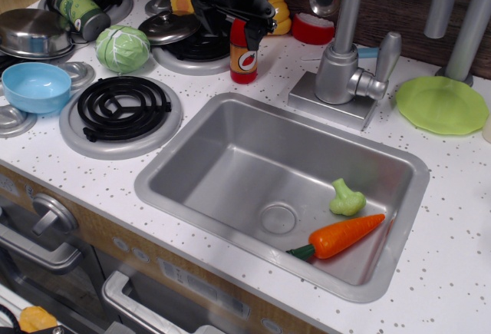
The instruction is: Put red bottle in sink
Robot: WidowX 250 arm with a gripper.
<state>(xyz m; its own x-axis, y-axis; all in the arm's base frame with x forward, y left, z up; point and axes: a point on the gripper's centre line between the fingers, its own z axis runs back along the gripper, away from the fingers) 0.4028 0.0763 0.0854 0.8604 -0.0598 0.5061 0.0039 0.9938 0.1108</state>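
The red bottle stands upright on the white counter just behind the sink's far left corner, its orange label with a white oval facing me. The sink is a silver basin with a round drain. My black gripper hangs over the bottle's top with its fingers spread. One dark fingertip sits beside the bottle's neck, and I cannot tell whether it touches. The gripper holds nothing.
An orange carrot and a green vegetable lie in the sink's right part. The faucet stands behind the sink, with a green plate to its right. A cabbage, pot lid, burner and blue bowl are to the left.
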